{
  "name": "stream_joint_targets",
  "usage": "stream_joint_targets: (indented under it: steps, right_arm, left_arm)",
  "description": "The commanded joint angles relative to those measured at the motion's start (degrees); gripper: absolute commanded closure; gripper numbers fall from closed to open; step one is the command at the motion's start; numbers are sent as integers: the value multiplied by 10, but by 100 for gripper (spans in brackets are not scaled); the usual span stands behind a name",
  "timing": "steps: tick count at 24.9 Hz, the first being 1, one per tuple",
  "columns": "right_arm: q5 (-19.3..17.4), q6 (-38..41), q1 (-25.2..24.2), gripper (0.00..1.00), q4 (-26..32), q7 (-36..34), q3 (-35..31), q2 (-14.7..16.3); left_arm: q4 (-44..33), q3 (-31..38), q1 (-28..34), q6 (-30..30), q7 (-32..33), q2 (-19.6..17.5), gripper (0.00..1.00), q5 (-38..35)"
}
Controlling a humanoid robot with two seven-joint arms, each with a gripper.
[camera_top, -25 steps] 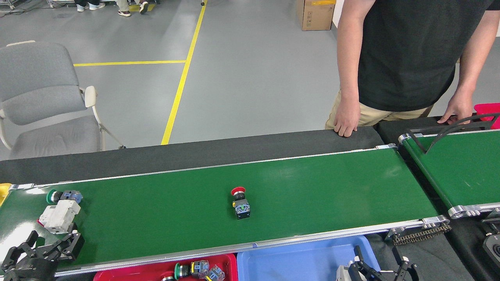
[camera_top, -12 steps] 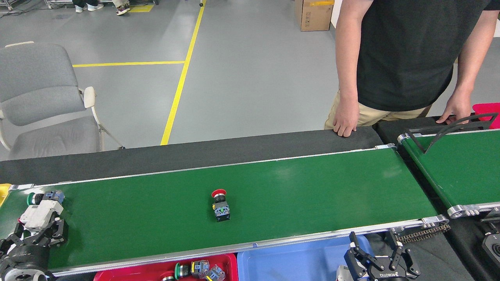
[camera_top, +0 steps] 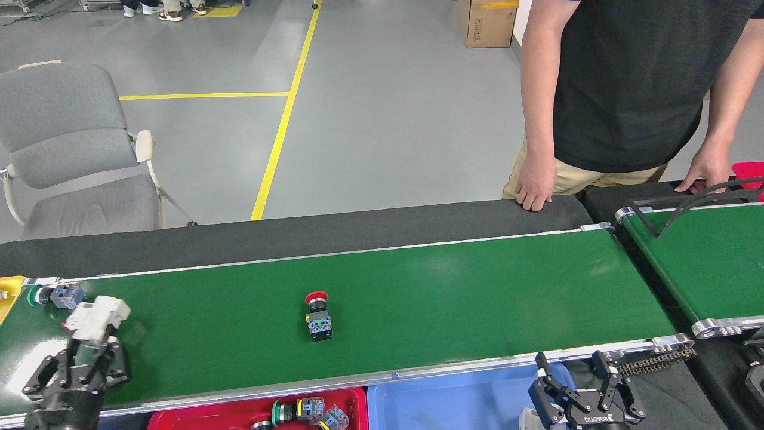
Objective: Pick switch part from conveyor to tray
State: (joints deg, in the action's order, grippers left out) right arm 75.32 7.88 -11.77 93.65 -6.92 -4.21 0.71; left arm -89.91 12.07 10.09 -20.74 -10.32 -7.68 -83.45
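— Switch part (camera_top: 95,319), the white one: where is it?

— At the left end of the conveyor (camera_top: 418,286), between the fingertips of my left gripper (camera_top: 91,349). The jaws stand narrowly apart around its near end; I judge they have closed on it, though the contact itself is hard to make out.

— What could go wrong?

— Only its end is pinched and it sits tilted, so it might twist or slip out on the way to the blue tray (camera_top: 239,412), just below the belt's near rail.

— And your other arm?

— My right gripper (camera_top: 578,382) hangs wide open and empty over the blue tray (camera_top: 453,400).

— Anything in the way?

— A green-capped switch (camera_top: 55,295) lies just beyond the white one. A red-capped switch (camera_top: 317,316) sits mid-belt, well apart. A person's hand (camera_top: 535,186) rests on the far edge, clear of my path.
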Motion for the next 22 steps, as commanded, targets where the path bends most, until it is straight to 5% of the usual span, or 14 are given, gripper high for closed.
stream_joint_targets:
  steps: [1,6,10,11,13,14,19,22]
  right_arm:
    - [-3,1,1,0,12,-1,-4,14]
    - [-7,0,3,0,36,6,-16,25]
    - [-7,5,-11,0,42,14,-23,40]
    - [-7,5,-15,0,42,14,-23,51]
    - [-13,9,-21,0,43,16,-23,68]
    - [-19,10,-26,0,44,18,-24,69]
    - [-23,28,-40,0,56,22,-29,78]
    - [-24,28,-41,0,60,24,-47,76]
  left_arm:
    - [-84,-63,28,-46,5,19,91,-5]
    - [-97,-291,-10,-31,28,64,91,-45]
    - [-80,-389,-23,-19,50,113,82,-131]
    - [-77,-402,-23,-18,56,120,67,-143]
    - [-60,-412,-20,-8,69,135,8,-147]
    - [-52,-414,-18,14,68,136,1,-146]
    - [-50,-399,-14,51,66,130,0,-143]
    - [-94,-321,2,107,64,130,0,-140]
